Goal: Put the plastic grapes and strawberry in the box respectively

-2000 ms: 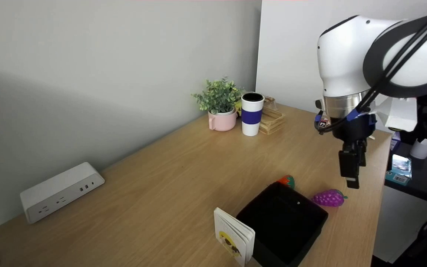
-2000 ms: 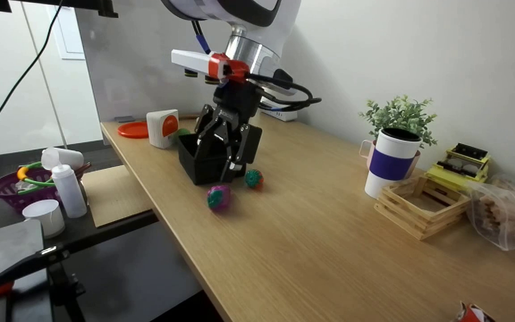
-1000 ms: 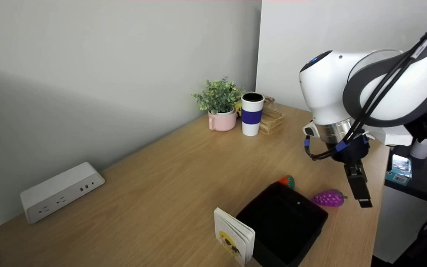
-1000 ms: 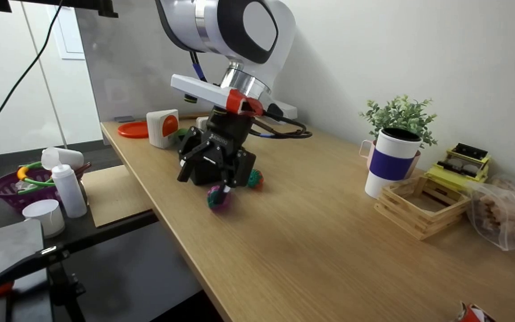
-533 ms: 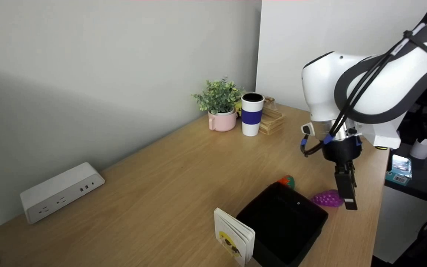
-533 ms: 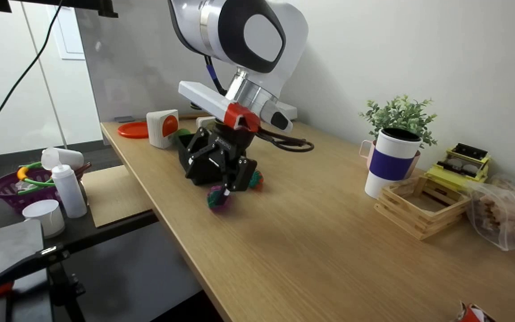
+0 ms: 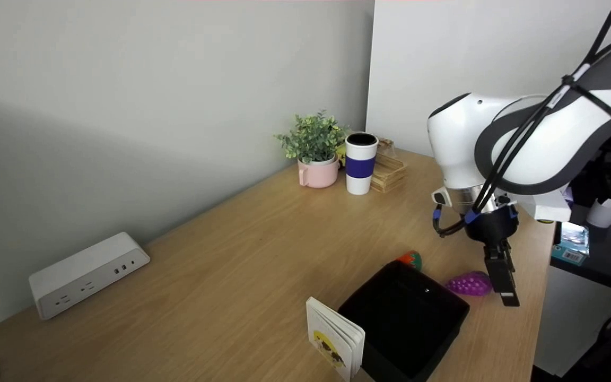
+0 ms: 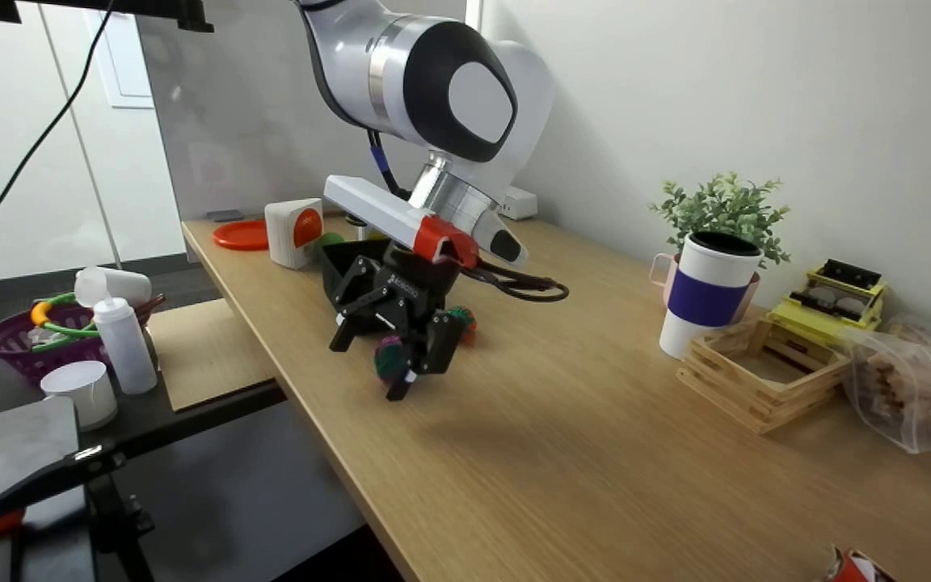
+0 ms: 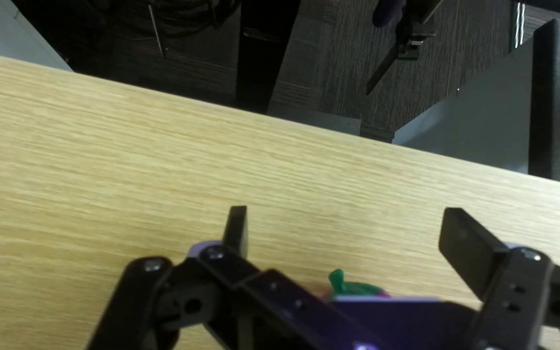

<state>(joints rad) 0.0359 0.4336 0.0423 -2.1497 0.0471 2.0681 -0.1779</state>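
Gripper [image 9: 350,238]: tilted, jaws spread wide, nothing grasped, near the plastic grapes [image 7: 467,284]. In an exterior view, plastic grapes at lower right of the frame, just beside the box [image 7: 401,323]; strawberry [image 7: 410,259] at the box's upper corner, partly hidden

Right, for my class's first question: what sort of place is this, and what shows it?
Probably an office or a robotics lab: a white robot arm hangs over a wooden desk, and a white power strip sits on it.
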